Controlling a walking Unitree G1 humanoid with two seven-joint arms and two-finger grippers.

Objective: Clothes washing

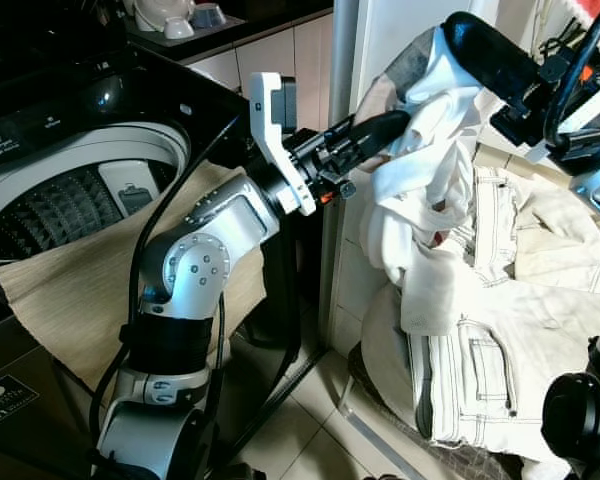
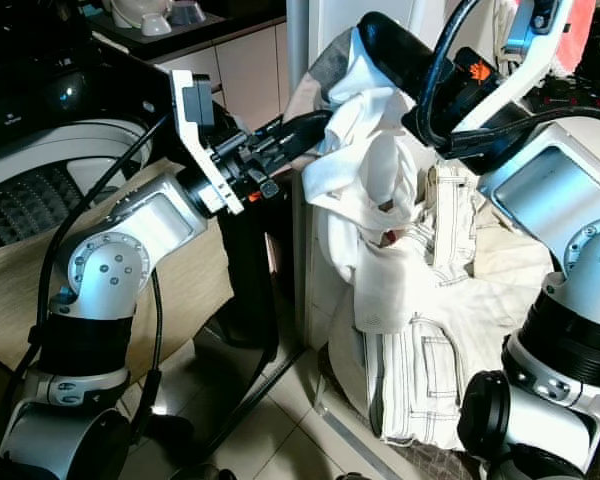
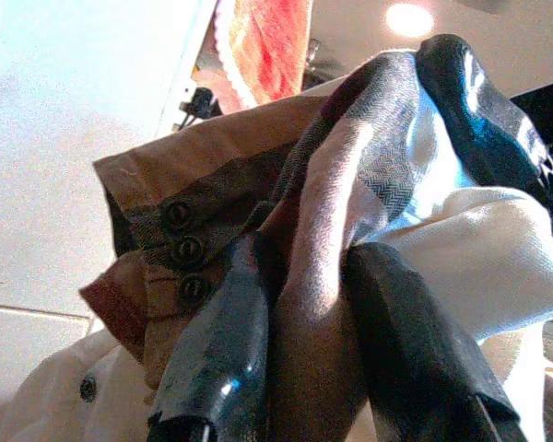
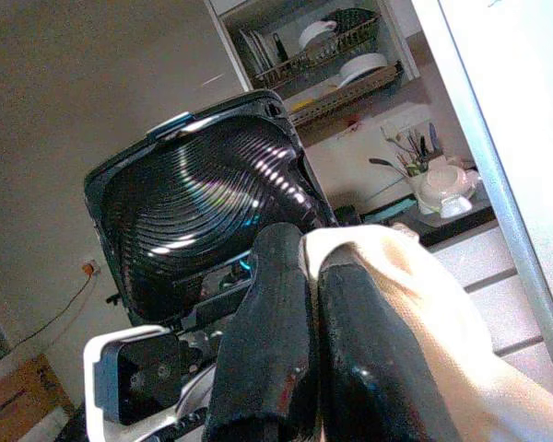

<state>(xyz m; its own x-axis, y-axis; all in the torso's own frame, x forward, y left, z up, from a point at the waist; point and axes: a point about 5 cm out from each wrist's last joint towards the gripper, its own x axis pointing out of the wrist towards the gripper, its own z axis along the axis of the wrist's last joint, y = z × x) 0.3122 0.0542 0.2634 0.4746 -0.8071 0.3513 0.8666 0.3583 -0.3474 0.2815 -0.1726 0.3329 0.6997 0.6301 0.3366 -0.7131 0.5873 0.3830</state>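
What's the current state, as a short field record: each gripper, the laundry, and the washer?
left gripper: raised, fingers shut on the plaid shirt
right gripper: raised, shut on the white garment
white garment: hangs from both grippers over the pile
laundry pile: cream jeans and pale clothes, heaped on the robot's right
washing machine: on the robot's left, lid open, drum visible
beige cloth: draped over the washer's front edge

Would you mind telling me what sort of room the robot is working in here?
Probably a home laundry corner beside a kitchen: a top-loading washing machine with its lid up, a pile of clothes, and a dish rack on the wall.
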